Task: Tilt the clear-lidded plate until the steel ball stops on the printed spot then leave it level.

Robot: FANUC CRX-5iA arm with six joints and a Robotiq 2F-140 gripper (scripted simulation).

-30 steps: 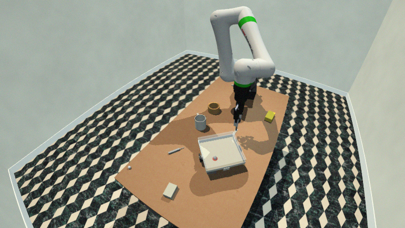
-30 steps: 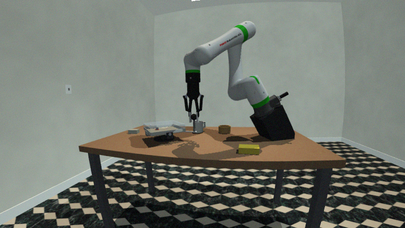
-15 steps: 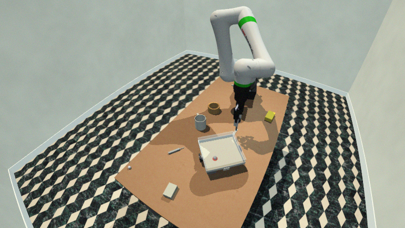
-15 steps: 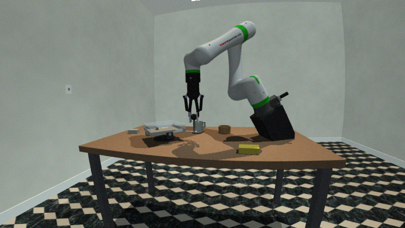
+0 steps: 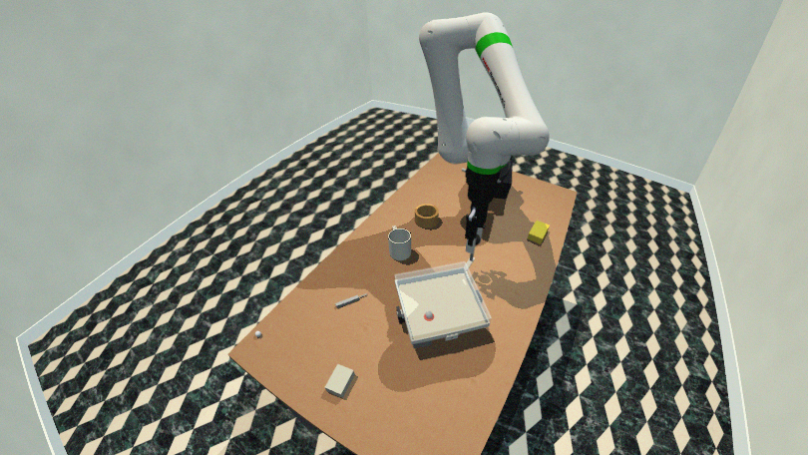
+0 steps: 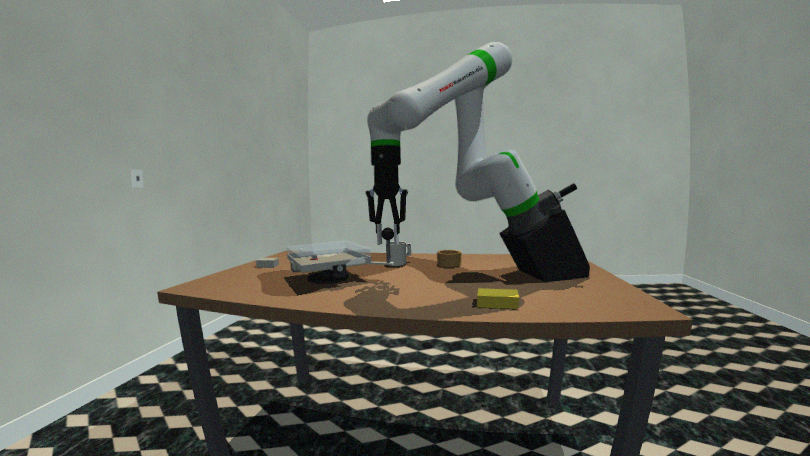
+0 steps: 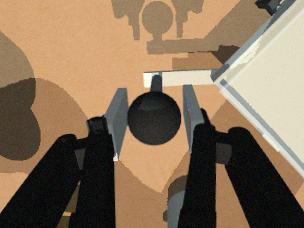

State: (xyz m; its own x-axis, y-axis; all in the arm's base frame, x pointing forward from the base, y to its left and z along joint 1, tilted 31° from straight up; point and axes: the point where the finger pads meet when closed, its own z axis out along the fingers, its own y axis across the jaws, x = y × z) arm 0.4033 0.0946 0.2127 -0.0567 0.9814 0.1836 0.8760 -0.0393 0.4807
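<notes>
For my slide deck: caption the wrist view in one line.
Gripper slightly open, fingers either side of the black ball knob on the handle bar of the clear-lidded plate.

A square plate (image 5: pixel 477 303) with a cream floor, grey rim and clear lid is seen near the table's middle, raised on a dark pivot (image 6: pixel 331 275). It appears roughly level. A small steel ball (image 5: pixel 429 313) is found resting on the red printed spot (image 5: pixel 426 317), toward the plate's near left corner.
</notes>
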